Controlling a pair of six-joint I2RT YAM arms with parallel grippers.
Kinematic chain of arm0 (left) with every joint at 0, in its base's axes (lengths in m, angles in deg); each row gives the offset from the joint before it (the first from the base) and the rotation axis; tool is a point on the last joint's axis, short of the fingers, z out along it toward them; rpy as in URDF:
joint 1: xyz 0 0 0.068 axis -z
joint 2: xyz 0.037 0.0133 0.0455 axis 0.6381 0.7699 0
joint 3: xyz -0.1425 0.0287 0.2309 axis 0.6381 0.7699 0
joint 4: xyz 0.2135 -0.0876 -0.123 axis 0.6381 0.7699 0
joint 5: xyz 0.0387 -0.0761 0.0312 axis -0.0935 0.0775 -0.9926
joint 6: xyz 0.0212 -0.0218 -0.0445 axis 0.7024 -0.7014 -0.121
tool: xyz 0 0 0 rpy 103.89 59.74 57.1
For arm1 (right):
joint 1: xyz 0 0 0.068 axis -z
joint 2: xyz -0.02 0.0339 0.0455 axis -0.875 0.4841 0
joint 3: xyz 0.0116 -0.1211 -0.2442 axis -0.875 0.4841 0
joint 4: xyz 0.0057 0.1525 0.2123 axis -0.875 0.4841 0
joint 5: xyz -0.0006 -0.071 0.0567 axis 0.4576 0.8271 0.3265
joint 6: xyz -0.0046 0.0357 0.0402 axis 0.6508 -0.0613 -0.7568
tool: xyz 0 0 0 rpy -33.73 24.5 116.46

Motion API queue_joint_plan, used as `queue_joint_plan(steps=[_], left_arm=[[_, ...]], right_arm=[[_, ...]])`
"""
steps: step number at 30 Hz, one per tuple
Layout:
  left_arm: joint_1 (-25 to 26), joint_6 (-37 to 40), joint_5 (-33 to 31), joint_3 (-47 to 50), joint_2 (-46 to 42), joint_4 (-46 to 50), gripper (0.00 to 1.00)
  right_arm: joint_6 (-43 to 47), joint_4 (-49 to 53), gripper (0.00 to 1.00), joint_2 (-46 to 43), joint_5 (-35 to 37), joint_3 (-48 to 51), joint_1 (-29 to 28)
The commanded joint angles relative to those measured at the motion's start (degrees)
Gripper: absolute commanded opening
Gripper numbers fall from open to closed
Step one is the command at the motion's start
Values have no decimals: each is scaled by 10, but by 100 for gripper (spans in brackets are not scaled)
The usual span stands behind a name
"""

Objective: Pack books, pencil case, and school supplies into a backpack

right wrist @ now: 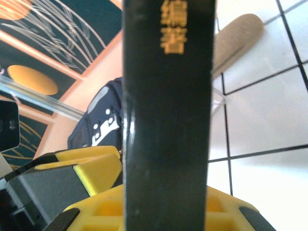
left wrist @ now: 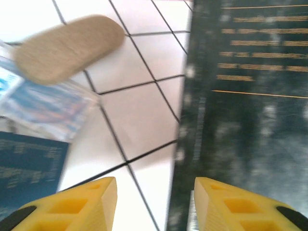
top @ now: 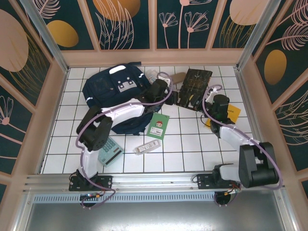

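Two grippers are working around one dark book [top: 194, 83] near the table's [top: 183, 156] far edge. The right gripper [right wrist: 159, 197] is clamping it at the spine edge and seems to be tipping it up off the tiles. The left gripper [left wrist: 154, 202] is hovering just beside the book, fingers spread and grasping nothing. The backpack [top: 113, 86] is lying toward the far-left corner, and the pencil case [left wrist: 70, 48] is resting on the tiles between it and the book. Packing this book looks like the step in hand. Next, the right arm is probably going to need a leftward carry over the pencil case, with the left gripper holding the backpack's mouth wide.
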Motion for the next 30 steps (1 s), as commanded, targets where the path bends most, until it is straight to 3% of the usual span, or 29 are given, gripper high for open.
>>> queue_joint_plan(steps=[1, 10, 26, 30], left_arm=[[-8, 42, -79, 43, -40, 73, 46], [-8, 77, -147, 124, -83, 168, 42], [-9, 108, -258, 125, -51, 228, 46], [-8, 112, -251, 124, -30, 229, 36]], right_arm=[[38, -52, 0, -46, -26, 12, -7], [31, -54, 0, -109, -21, 32, -21], [18, -66, 0, -130, -28, 51, -23], [17, -66, 0, -127, -27, 52, -25]])
